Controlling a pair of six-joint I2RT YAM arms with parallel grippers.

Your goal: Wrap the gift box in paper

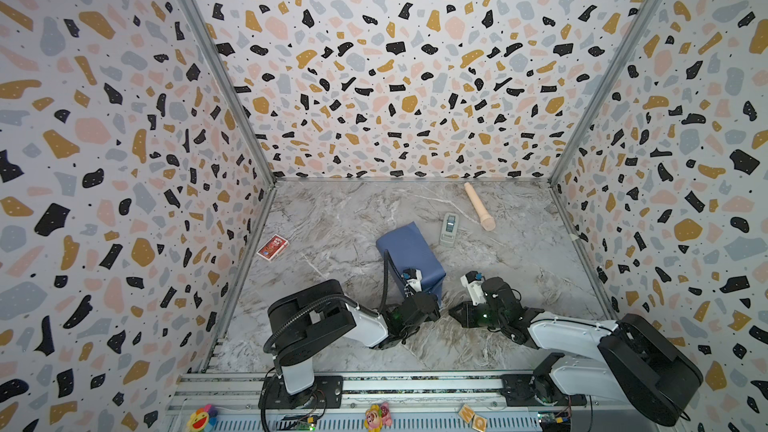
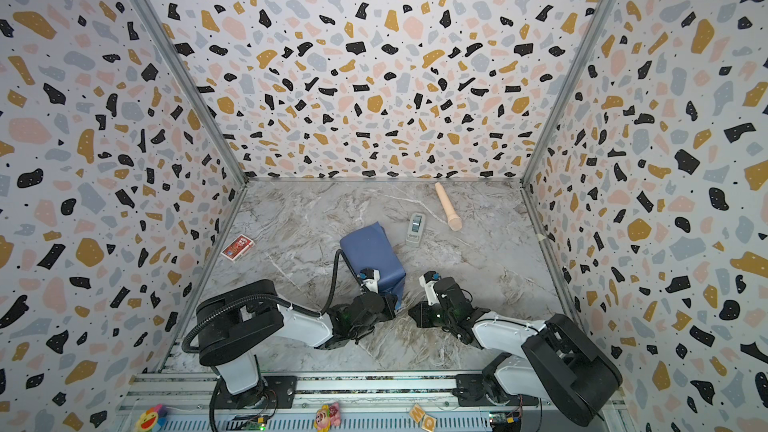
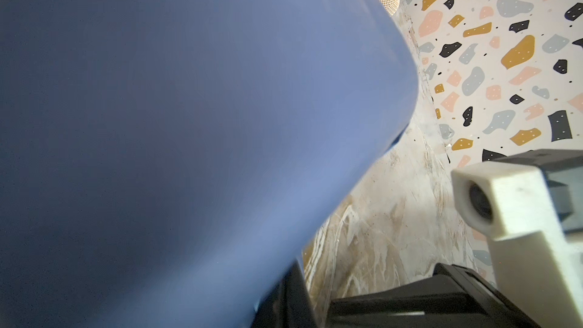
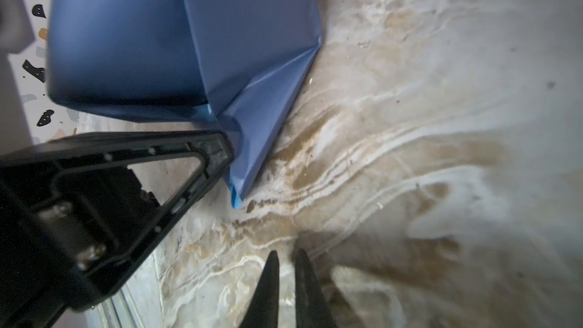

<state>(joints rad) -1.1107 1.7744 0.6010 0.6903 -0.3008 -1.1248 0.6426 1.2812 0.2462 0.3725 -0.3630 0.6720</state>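
The gift box is hidden inside the paper (image 1: pixel 409 253), a dull blue parcel standing mid-table in both top views (image 2: pixel 370 251). My left gripper (image 1: pixel 434 305) is at the parcel's near end, shut on the paper. Its wrist view is mostly filled by the paper (image 3: pixel 189 121), with table, wall and my right gripper showing at the right. In the right wrist view a left finger (image 4: pixel 217 149) pinches a folded corner flap (image 4: pixel 265 121) that trails onto the table. My right gripper (image 4: pixel 285 258) hovers over bare table just right of the parcel's near corner (image 1: pixel 452 312). Its jaws stand a narrow slit apart with nothing between them.
A grey tape dispenser (image 1: pixel 449 229) lies just behind the parcel on the right. A beige roller (image 1: pixel 479 206) is farther back, near the rear wall. A small red card pack (image 1: pixel 272 247) sits by the left wall. Patterned walls enclose the marble table (image 1: pixel 519 268).
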